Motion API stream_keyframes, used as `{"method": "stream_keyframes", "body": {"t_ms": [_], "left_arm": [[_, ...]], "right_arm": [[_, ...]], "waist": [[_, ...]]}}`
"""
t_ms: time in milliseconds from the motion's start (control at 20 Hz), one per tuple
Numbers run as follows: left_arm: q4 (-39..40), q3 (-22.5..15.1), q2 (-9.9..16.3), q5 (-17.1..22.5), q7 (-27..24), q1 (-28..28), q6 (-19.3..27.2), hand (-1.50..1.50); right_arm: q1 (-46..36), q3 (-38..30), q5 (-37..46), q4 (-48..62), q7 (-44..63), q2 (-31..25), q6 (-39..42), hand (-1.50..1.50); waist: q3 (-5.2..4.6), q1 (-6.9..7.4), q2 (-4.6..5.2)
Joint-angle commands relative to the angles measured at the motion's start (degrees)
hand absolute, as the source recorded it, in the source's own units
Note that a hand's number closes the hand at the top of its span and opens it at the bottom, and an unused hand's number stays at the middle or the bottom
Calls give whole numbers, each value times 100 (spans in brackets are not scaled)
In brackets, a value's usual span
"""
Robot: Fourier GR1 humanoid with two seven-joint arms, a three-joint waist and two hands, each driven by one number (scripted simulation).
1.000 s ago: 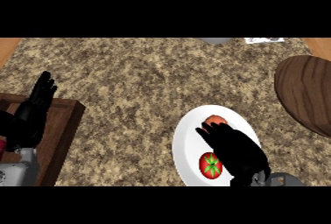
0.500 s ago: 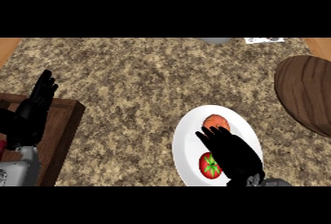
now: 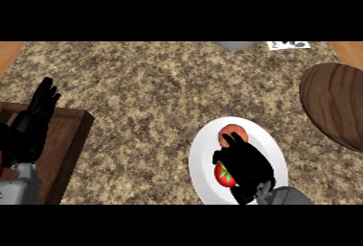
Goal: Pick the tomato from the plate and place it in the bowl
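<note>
In the head view, the right hand (image 3: 245, 166) sits over the white plate (image 3: 205, 158) near the lower right of the speckled tabletop (image 3: 156, 86). Its fingers curl down over the tomato (image 3: 224, 174), which lies on the plate's near half with only its red left side and a bit of green calyx showing beside the palm. Whether the fingers actually grip the tomato or just cover it cannot be told. A second, orange-red round thing (image 3: 233, 131) lies on the plate's far half, just beyond the fingertips.

The tomato is probably light, smooth-skinned and somewhat soft, so it could roll or slip; a hold across its widest part, with thumb and fingers on opposite sides, seems the sensible one.

The left hand (image 3: 34, 122) rests released, fingers straight, over a dark wooden board (image 3: 67, 144) at the left edge. The brown wooden bowl (image 3: 337, 103) is cut off by the right edge, well apart from the plate, and its inside is hard to read. A grey thing at the top edge is also cut off
</note>
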Motion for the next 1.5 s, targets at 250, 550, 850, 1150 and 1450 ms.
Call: {"method": "stream_keyframes", "body": {"t_ms": [250,550,850,1150,1450], "left_arm": [[33,115,33,-31,82,-152,-67,0],[-143,-8,-82,-177,297,-227,-37,0],[-216,-5,-102,-117,272,-62,-68,0],[-124,-118,-172,-305,148,-38,-33,0],[-79,92,-108,-162,209,-50,-56,0]], "right_arm": [[-48,279,429,1289,-745,555,-797,150],[-157,-127,697,1165,-1020,391,-1014,150],[-677,-2010,568,1771,103,389,-1579,150],[-1643,-2527,997,2136,708,416,-2066,150],[-2077,-2720,1528,624,1484,-75,-1970,150]], "waist": [[41,27,86],[40,-2,76],[48,64,114],[39,45,82],[34,-57,28]]}}
